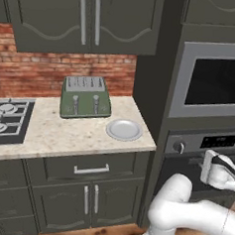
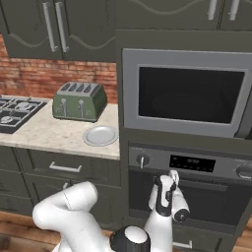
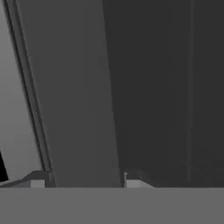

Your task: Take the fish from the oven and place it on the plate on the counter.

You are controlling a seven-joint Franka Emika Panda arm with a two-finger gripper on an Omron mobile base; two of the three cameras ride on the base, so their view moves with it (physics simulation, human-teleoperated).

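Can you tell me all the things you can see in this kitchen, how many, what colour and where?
Green metal toaster: one, at the back of the counter by the brick wall.
Small round pale grey plate: one, empty, in front of the toaster near the counter's right end.
Beige speckled stone counter: one, on dark grey-green cabinets.
Black gas hob: one, at the counter's left.
Silver-framed dark-glass unit: one, in the tall cabinet, above the oven.
Dark built-in oven: one, door shut, round knob and display on top.
White robot arm's tool: one, close against the oven's handle bar, just under the display panel.
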